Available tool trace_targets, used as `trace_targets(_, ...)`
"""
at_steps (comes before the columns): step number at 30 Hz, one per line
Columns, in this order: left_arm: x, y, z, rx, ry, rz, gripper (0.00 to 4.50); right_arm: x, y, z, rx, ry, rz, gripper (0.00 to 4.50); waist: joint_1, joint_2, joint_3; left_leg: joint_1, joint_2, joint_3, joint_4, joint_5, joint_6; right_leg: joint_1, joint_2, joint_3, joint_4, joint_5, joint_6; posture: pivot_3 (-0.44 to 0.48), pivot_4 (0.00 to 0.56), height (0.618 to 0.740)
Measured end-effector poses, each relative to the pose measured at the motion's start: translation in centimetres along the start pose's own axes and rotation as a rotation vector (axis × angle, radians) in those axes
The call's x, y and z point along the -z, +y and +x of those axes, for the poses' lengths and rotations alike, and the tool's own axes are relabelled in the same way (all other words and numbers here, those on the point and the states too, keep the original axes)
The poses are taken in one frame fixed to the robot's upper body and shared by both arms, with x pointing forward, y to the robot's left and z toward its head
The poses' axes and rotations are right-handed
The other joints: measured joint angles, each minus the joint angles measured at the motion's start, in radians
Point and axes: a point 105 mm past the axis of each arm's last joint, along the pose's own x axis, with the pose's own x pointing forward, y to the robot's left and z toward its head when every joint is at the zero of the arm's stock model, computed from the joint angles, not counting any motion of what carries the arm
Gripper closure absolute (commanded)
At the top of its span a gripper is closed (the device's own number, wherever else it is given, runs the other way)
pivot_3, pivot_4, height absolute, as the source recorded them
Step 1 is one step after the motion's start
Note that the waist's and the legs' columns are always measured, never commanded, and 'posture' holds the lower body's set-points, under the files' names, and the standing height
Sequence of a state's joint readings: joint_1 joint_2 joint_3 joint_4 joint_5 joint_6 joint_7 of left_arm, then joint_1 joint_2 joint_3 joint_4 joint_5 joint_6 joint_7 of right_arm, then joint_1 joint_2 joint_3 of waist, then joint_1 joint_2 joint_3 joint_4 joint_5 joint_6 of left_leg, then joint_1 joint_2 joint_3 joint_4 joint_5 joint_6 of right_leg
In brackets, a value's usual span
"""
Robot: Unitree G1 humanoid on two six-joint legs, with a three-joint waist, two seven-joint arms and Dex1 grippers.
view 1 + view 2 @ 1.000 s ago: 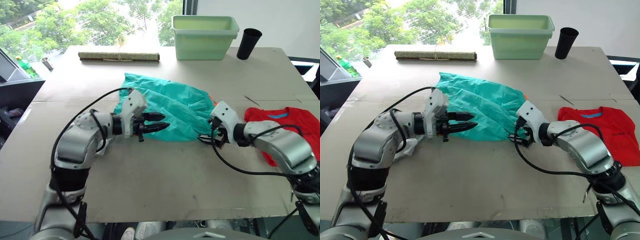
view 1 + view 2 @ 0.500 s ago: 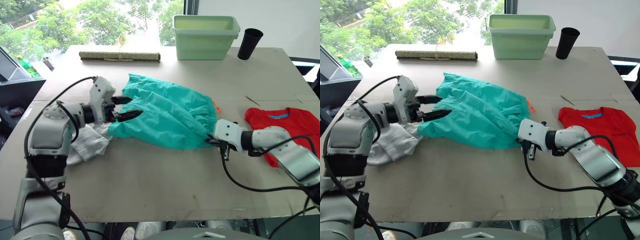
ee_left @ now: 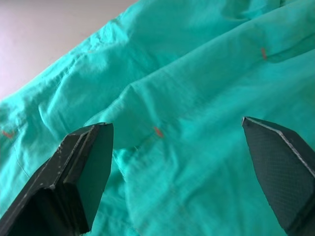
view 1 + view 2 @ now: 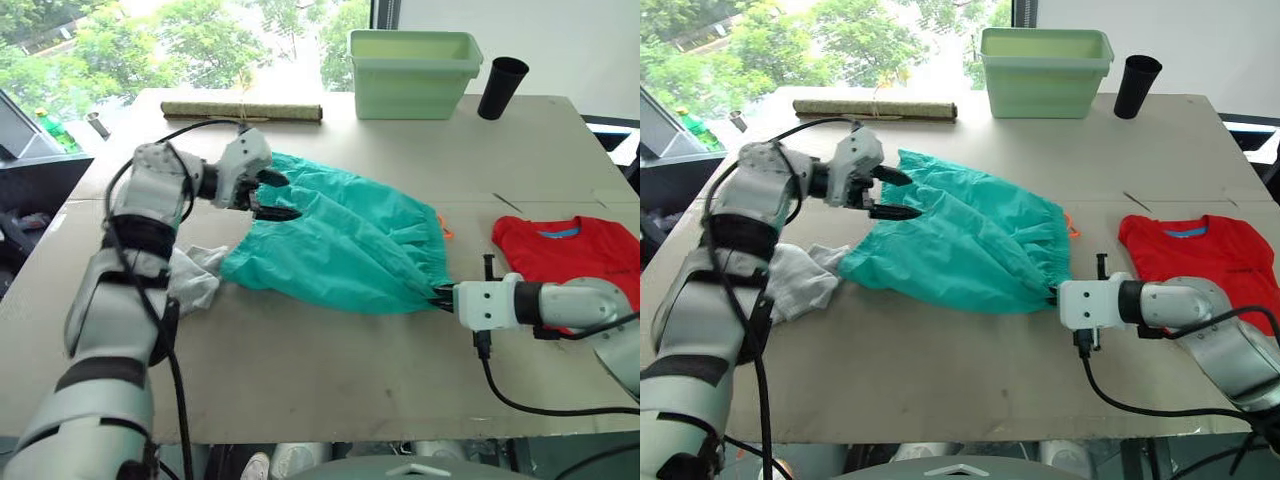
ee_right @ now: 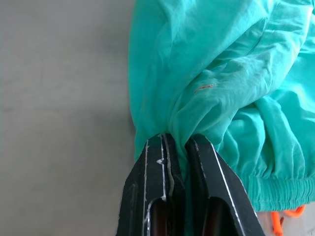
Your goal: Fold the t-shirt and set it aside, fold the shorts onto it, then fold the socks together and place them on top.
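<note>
Mid-counter (image 4: 330, 390), the shorts (image 4: 340, 240) lie spread out, teal, thin and crinkled, with a gathered waistband toward the robot's right. Right tool (image 4: 441, 295) is pressed together on a bunched fold at the waistband edge; cloth fills the narrow gap between its fingers. Left tool (image 4: 275, 196) sits over the far left corner of the shorts, fingers spread wide, cloth beneath them, contact uncertain. Orange cord (image 4: 444, 228) pokes out by the waistband. Red t-shirt (image 4: 572, 252) lies flat at the right edge, well apart from the shorts; small print on it unreadable. Grey socks (image 4: 192, 283) crumpled beside the shorts' left end, probably touching.
</note>
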State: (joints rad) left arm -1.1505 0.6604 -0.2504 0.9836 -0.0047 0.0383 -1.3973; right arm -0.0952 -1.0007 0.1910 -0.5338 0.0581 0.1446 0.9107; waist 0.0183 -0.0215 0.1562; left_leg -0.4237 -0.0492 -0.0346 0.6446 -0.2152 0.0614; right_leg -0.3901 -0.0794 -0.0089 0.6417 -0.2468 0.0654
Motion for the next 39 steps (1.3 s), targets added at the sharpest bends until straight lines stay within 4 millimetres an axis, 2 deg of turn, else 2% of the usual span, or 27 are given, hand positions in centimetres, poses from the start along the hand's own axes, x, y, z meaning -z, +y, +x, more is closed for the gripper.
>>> trace_targets(8,0.2,-0.6,3.7,0.091,0.169,0.137,0.05,0.1,0.5,-0.7,0.030,0.007,-0.011,4.50,-0.005,-0.001,0.000,-0.005,0.000,-0.001,0.005,-0.001,0.001,-0.002,0.000,-0.001,0.001,0.001,0.002,0.000,0.150,0.731)
trace_targets(13,1.5,-0.8,5.7,0.060,0.279,0.176,0.05,0.0,0.6,-0.9,0.065,0.021,0.009,4.50,-0.004,-0.001,0.000,-0.006,0.000,-0.002,0.007,-0.001,0.001,-0.003,0.000,-0.001,0.002,0.001,0.002,0.000,0.150,0.731)
trace_targets(14,1.6,-0.7,5.8,0.050,0.287,0.177,0.44,-0.1,0.7,-0.9,0.064,0.022,0.010,4.50,-0.004,-0.001,0.001,-0.007,0.000,-0.002,0.007,-0.001,0.001,-0.003,0.000,-0.001,0.002,0.001,0.002,0.000,0.150,0.731)
trace_targets(16,1.6,-0.6,6.0,0.037,0.291,0.194,0.89,0.1,1.0,-1.0,0.067,0.032,0.027,4.50,-0.004,-0.001,0.000,-0.007,0.000,-0.002,0.007,-0.001,0.001,-0.003,0.000,-0.001,0.002,0.001,0.002,0.000,0.150,0.731)
trace_targets(17,1.6,-0.6,6.0,0.040,0.292,0.204,1.57,0.2,1.0,-1.2,0.080,0.040,0.036,4.50,-0.004,-0.001,0.000,-0.006,0.000,-0.002,0.007,-0.001,0.001,-0.003,0.000,-0.001,0.002,0.001,0.002,0.000,0.150,0.731)
trace_targets(18,1.6,-0.6,6.0,0.042,0.295,0.206,1.88,0.2,0.9,-1.3,0.089,0.043,0.040,4.50,-0.004,-0.001,0.000,-0.006,0.000,-0.002,0.007,-0.001,0.001,-0.003,0.000,-0.001,0.002,0.001,0.003,0.000,0.150,0.731)
trace_targets(23,1.7,-0.6,5.6,0.039,0.270,0.199,4.22,0.4,0.8,-1.3,0.102,0.051,0.051,4.50,-0.004,-0.001,0.000,-0.007,0.000,-0.003,0.007,-0.001,0.001,-0.003,0.000,-0.001,0.002,0.002,0.003,0.000,0.150,0.731)
trace_targets(24,1.7,-0.5,5.3,0.036,0.253,0.188,4.46,0.4,0.8,-1.3,0.103,0.050,0.052,4.50,-0.005,-0.001,0.000,-0.007,0.000,-0.003,0.007,-0.001,0.001,-0.003,0.000,-0.001,0.002,0.002,0.003,0.000,0.150,0.731)
trace_targets(31,0.8,-0.1,2.4,0.030,0.031,-0.023,4.46,0.6,0.7,-1.3,0.109,0.054,0.071,4.50,-0.006,-0.001,0.000,-0.007,0.000,-0.003,0.007,-0.001,0.001,-0.003,0.000,-0.002,0.003,0.002,0.003,0.000,0.150,0.731)
trace_targets(32,0.9,0.3,1.9,0.003,0.002,-0.077,3.97,0.7,0.7,-1.2,0.113,0.055,0.076,4.50,-0.006,-0.001,0.000,-0.006,0.000,-0.003,0.008,-0.001,0.001,-0.003,0.001,-0.002,0.003,0.002,0.003,0.000,0.150,0.731)
trace_targets(34,1.1,0.6,1.6,-0.036,-0.034,-0.162,3.59,0.9,0.6,-1.2,0.117,0.056,0.077,4.50,-0.005,-0.001,0.000,-0.006,0.000,-0.003,0.008,-0.001,0.001,-0.003,0.001,-0.002,0.003,0.002,0.003,0.000,0.150,0.731)
trace_targets(37,1.8,1.2,1.4,-0.097,-0.053,-0.290,2.33,0.7,0.4,-1.2,0.123,0.045,0.066,4.50,-0.005,-0.002,0.000,-0.006,0.000,-0.003,0.009,-0.001,0.001,-0.003,0.001,-0.002,0.004,0.002,0.003,0.000,0.150,0.731)
trace_targets(39,2.2,1.4,1.4,-0.130,-0.060,-0.346,1.69,0.6,0.3,-1.1,0.129,0.040,0.064,4.50,-0.005,-0.002,0.000,-0.006,0.000,-0.003,0.009,-0.001,0.001,-0.003,0.001,-0.002,0.004,0.002,0.003,0.000,0.150,0.731)
